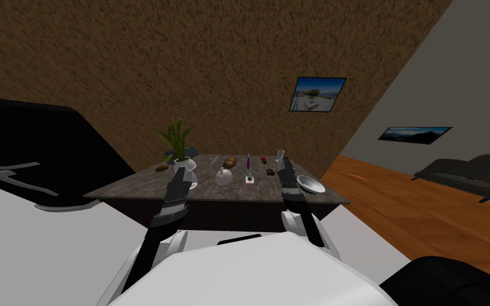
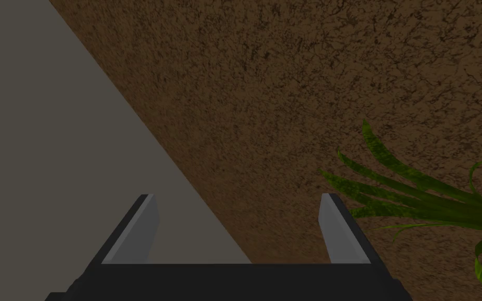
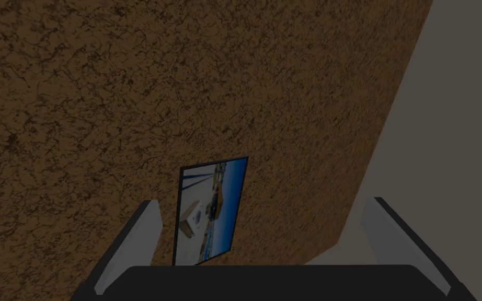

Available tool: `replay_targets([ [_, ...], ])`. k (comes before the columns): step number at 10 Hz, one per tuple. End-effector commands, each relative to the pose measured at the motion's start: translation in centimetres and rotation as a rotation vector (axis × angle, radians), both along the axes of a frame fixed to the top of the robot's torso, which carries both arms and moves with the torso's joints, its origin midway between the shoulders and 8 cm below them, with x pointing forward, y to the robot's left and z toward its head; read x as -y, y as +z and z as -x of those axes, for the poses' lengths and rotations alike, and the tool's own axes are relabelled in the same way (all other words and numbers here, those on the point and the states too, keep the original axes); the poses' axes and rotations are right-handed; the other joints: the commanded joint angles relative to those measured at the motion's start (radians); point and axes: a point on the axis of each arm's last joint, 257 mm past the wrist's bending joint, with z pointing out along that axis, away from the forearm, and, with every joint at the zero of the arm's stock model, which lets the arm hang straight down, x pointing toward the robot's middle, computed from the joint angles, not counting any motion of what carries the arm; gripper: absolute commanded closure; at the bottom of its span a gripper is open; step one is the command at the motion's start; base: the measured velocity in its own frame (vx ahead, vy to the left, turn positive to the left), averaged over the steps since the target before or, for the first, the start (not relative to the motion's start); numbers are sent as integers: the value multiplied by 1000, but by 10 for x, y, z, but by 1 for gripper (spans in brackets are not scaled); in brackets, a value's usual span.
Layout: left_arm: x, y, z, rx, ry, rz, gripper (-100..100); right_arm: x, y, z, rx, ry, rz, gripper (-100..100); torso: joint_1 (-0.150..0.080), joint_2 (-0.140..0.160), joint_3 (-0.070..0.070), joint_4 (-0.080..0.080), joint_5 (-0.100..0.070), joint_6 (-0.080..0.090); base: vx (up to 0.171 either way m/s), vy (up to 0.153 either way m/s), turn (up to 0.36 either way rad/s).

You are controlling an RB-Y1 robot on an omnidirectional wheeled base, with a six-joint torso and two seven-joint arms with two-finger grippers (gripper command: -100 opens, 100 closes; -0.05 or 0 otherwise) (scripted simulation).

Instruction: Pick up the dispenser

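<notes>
**Two tools open, one white dispenser [image 1: 224, 176] upright between them**

You are after a small, plain white thing. It has a round, squat body and a thin neck that rises from the top and bends over at the tip. It shows small in the head view, so you cannot tell which way the bent tip faces.

It stands on the dark, marbled counter [image 1: 132, 187], nearer the near edge than the far one and roughly midway along the counter's length. A small pink bottle with a teal top [image 1: 248, 178] stands just beside it toward the right end. A brown, loaf-like lump [image 1: 230, 161] lies just behind it toward the far edge.

Your left tool [image 2: 238, 196] has its fingers well apart, and your right tool [image 3: 263, 200] is spread the same way. In the head view both forearms reach over the near edge. The dispenser sits between the two tools, nearer the left one and apart from both. Both tools aim up at the wall rather than down at the counter.

The dispenser's long axis runs straight up from the counter, base down and neck on top.

A green plant [image 1: 177, 139] in a white pot stands by the far left corner. A pale bowl [image 1: 311, 184] sits near the near right corner, just beside the right forearm.
</notes>
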Motion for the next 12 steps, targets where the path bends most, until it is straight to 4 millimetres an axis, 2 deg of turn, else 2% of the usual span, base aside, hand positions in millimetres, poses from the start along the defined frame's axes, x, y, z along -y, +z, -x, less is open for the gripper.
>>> replay_targets([
  [1, 0, 0, 0, 0, 0, 0, 0, -2, -12, -3, -32, 5, 55, -100, 0, 0, 0, 0, 0, 0, -23, -47, -74],
  [5, 0, 0, 0, 0, 0, 0, 0, -1, -54, -11, -132, 6, 212, -100, -8, 5, 3, 1, -2, 0, -75, -101, -58],
  [6, 0, 0, 0, 0, 0, 0, 0, -1, -54, -11, -133, 10, 221, -100, -8, 6, 4, 1, -2, 0, -74, -63, -26],
  [8, 0, 0, 0, 0, 0, 0, 0, 4, -85, -13, -200, 7, 321, -100, -5, 5, 3, 1, -1, 0, -65, -70, -58],
  [9, 0, 0, 0, 0, 0, 0, 0, 3, -85, -13, -202, 14, 337, -100, -6, 5, 3, 1, -1, 0, -45, -62, -23],
  [10, 0, 0, 0, 0, 0, 0, 0, 7, -102, -13, -239, 13, 391, -100, -5, 4, 2, 1, -1, 0, -40, -53, -40],
  [11, 0, 0, 0, 0, 0, 0, 0, 7, -103, -13, -240, 18, 402, -100, -4, 3, 2, 1, -1, 0, -41, -39, -20],
  [12, 0, 0, 0, 0, 0, 0, 0, 12, -121, -13, -280, 18, 462, -100, -3, 3, 2, 1, -1, 0, -55, -42, -39],
])
